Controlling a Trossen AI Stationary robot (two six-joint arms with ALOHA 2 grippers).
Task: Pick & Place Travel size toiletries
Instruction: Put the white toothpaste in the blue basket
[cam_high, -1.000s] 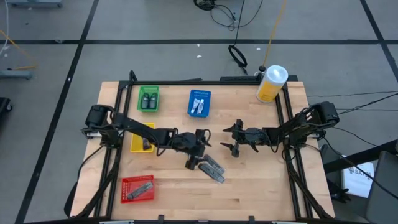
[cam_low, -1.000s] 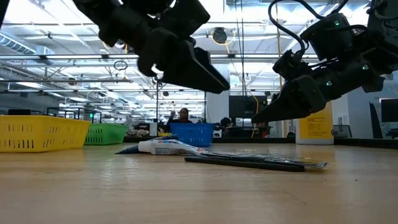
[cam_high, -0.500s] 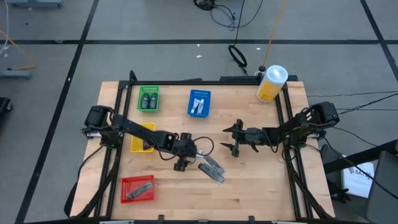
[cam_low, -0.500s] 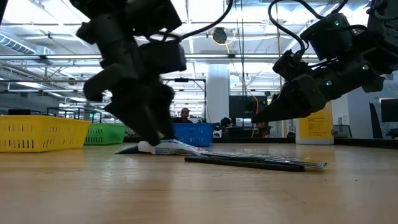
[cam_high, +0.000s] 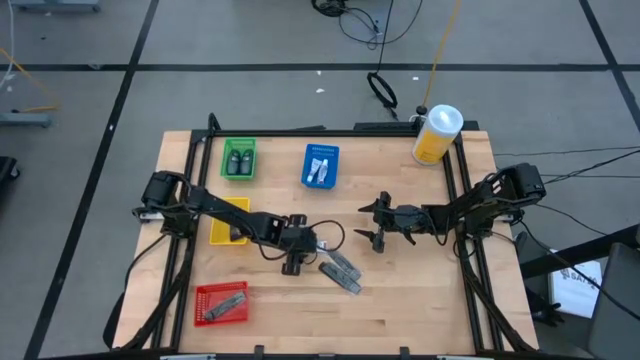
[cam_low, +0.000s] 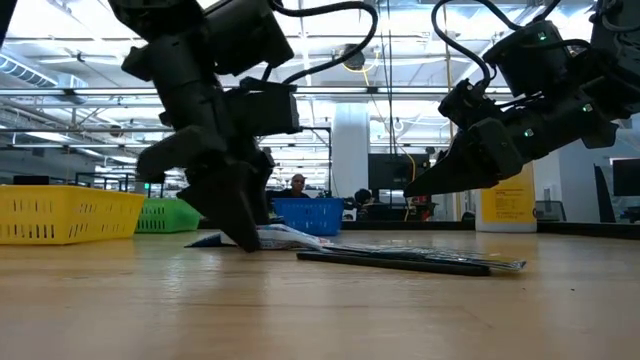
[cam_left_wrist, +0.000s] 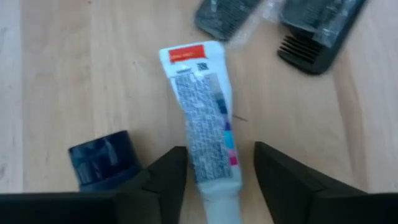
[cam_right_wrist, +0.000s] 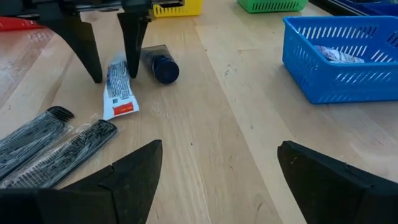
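A whitish tube (cam_left_wrist: 202, 121) with an orange end lies flat on the wood, and my left gripper (cam_left_wrist: 214, 180) stands open over its cap end, pointing down, one finger on each side. In the right wrist view the same tube (cam_right_wrist: 118, 87) shows between those fingers (cam_right_wrist: 132, 46). A dark tube with a blue cap (cam_left_wrist: 99, 158) lies just beside it. Two grey flat packets holding combs (cam_high: 341, 270) lie right of the tube. My right gripper (cam_high: 377, 225) hangs open above the table's middle, right of all these.
The green tray (cam_high: 238, 158) holds dark little bottles, the blue tray (cam_high: 320, 165) whitish tubes, and the red tray (cam_high: 221, 303) grey packets. A yellow tray (cam_high: 228, 220) sits under the left arm. A yellow white-lidded canister (cam_high: 436, 134) stands at the far right corner.
My left gripper has moved from above the grey packets toward the table's left, tipped to point downward and come down to the tabletop. It now stands with a finger on each side of the whitish tube. The tube and the packets have stayed where they were.
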